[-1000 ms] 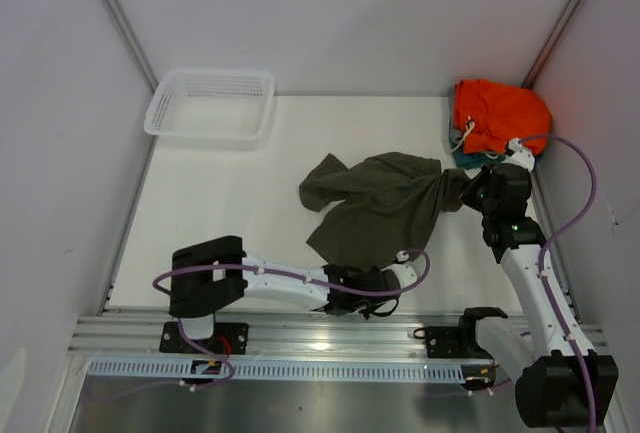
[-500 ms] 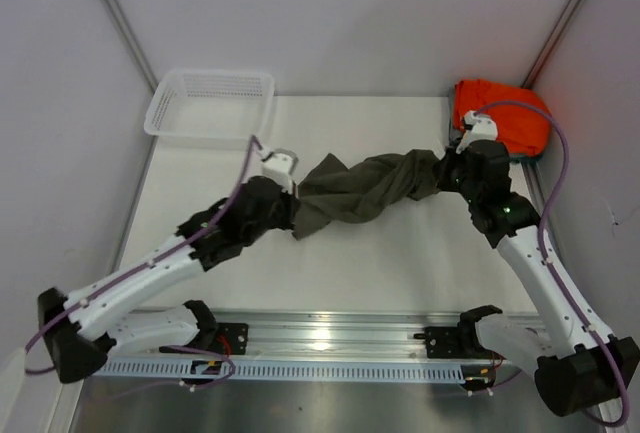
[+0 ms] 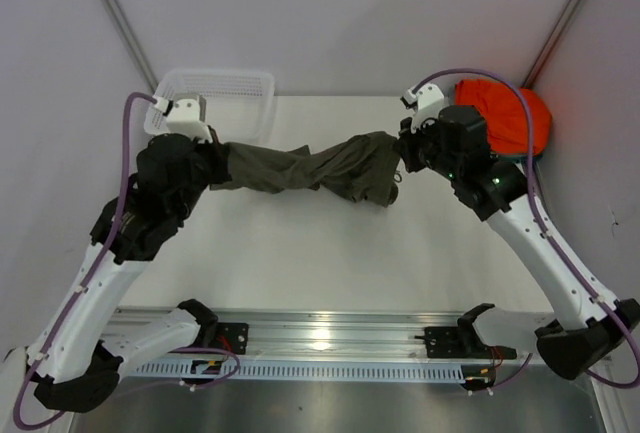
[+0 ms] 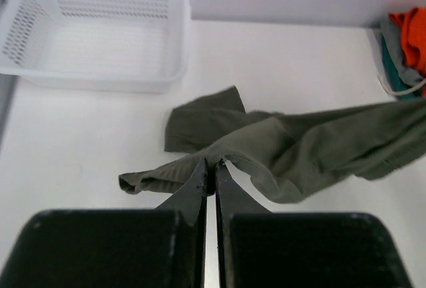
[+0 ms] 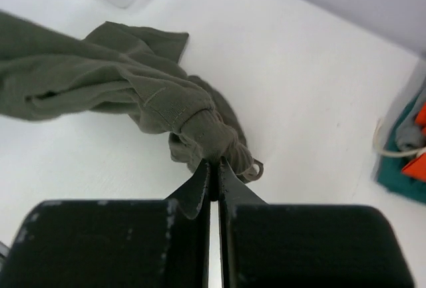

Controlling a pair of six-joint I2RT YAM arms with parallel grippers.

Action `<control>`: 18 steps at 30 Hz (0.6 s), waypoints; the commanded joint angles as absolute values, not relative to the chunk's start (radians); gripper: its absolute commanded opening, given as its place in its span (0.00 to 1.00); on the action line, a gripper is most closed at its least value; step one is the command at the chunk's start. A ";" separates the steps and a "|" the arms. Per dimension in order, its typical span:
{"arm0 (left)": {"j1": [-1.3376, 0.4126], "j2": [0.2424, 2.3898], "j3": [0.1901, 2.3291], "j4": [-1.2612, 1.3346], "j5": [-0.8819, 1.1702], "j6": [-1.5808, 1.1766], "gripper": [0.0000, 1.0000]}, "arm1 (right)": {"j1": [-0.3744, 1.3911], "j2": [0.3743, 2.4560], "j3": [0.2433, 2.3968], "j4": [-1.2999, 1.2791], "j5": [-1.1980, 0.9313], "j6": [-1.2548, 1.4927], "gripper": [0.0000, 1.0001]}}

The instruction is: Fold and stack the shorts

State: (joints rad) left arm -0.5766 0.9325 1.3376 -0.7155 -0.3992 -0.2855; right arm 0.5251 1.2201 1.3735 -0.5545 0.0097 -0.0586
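The left pincer [image 4: 210,163] is gripping one edge of the shorts [image 3: 320,168], jaws fully closed on the cloth. The right pincer [image 5: 214,163] is clamping a bunched end just as tightly. This looks like the waistband, with a cord loop dangling below. Between them the olive cloth is stretching as a twisted rope over the far half of the surface [image 3: 300,273], near the white basket [image 3: 215,75]. No fold is showing yet — flattening, folding and stacking are, I judge, all waiting to be done.
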 commanded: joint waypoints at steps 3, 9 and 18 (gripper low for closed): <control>-0.538 0.927 1.497 -0.815 -0.555 -0.200 0.00 | 0.529 1.066 1.443 -0.552 -0.153 -0.232 0.00; -0.476 0.936 1.640 -0.848 -0.560 -0.155 0.00 | 0.534 1.100 1.606 -0.704 -0.278 -0.264 0.00; -0.466 0.891 1.809 -0.907 -0.506 -0.167 0.00 | 0.574 1.014 1.752 -0.880 -0.411 -0.138 0.00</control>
